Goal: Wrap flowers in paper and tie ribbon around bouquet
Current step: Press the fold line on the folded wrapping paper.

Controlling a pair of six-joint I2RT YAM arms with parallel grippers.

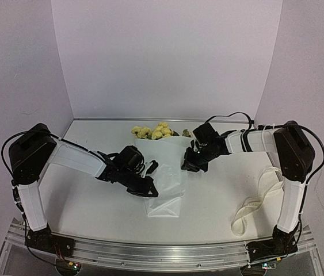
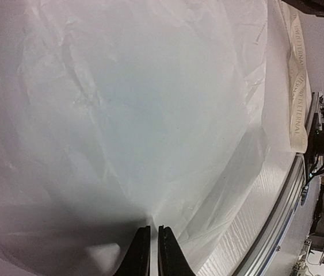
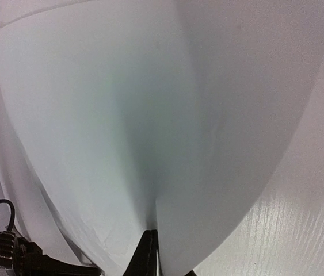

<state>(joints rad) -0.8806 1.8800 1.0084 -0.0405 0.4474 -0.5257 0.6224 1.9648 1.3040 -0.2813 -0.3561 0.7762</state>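
Note:
The paper (image 1: 167, 184) lies folded lengthwise over the flowers (image 1: 153, 131), whose yellow blooms stick out at its far end. My left gripper (image 1: 152, 192) is at the paper's left edge near the lower end. In the left wrist view its jaws (image 2: 151, 227) are pinched on a raised crease of the paper (image 2: 150, 115). My right gripper (image 1: 187, 166) is at the upper right edge. In the right wrist view it (image 3: 152, 232) is shut on a curved fold of the paper (image 3: 150, 115). The ribbon (image 1: 259, 198) lies loose near the right arm, apart from both grippers.
The ribbon (image 2: 297, 86) with printed letters runs along the table's front right, close to the aluminium rail (image 2: 282, 201). White walls close in the back and sides. The stems are hidden under the paper.

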